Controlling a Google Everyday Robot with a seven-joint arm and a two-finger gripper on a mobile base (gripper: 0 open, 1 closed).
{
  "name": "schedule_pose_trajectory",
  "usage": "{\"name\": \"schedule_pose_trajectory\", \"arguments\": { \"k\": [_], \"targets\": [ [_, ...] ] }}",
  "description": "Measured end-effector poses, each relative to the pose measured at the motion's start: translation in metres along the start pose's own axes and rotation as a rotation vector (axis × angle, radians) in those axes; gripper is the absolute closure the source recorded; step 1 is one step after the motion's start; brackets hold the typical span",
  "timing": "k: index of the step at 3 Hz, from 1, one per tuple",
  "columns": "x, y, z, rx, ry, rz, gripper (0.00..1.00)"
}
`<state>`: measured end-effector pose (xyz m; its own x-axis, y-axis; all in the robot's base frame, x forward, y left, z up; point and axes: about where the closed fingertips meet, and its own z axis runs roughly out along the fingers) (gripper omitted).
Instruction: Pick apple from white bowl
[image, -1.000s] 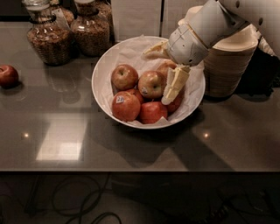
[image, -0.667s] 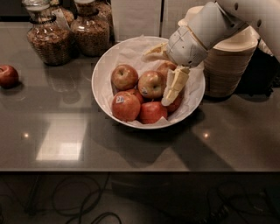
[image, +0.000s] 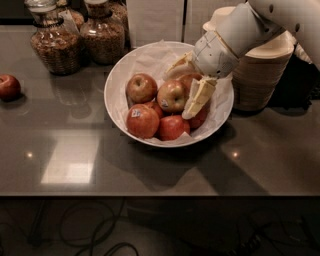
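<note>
My tool (image: 178, 95) was spread open around a round red-yellow apple (image: 171, 96) in the wide white paper-lined bowl (image: 114, 85). Closing and lifting were not yet done.

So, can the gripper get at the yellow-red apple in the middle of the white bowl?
Probably yes. The gripper sits low in the white bowl, open, and seems to straddle that apple with nothing covering it. Neighbouring apples press close, so it's tight.
</note>
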<state>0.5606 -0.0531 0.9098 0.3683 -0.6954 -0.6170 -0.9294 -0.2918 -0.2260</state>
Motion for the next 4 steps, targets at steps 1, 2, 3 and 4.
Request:
{"name": "schedule_pose_trajectory", "arguments": {
  "k": [1, 2, 3, 4],
  "targets": [
    [0.0000, 0.0000, 0.0000, 0.000, 0.000, 0.000, 0.62],
    [0.0000, 0.0000, 0.0000, 0.000, 0.000, 0.000, 0.85],
    [0.0000, -0.0001, 0.0001, 0.000, 0.000, 0.000, 1.00],
    [-0.0002, -0.0004, 0.0002, 0.001, 0.000, 0.000, 1.00]
  ]
}}
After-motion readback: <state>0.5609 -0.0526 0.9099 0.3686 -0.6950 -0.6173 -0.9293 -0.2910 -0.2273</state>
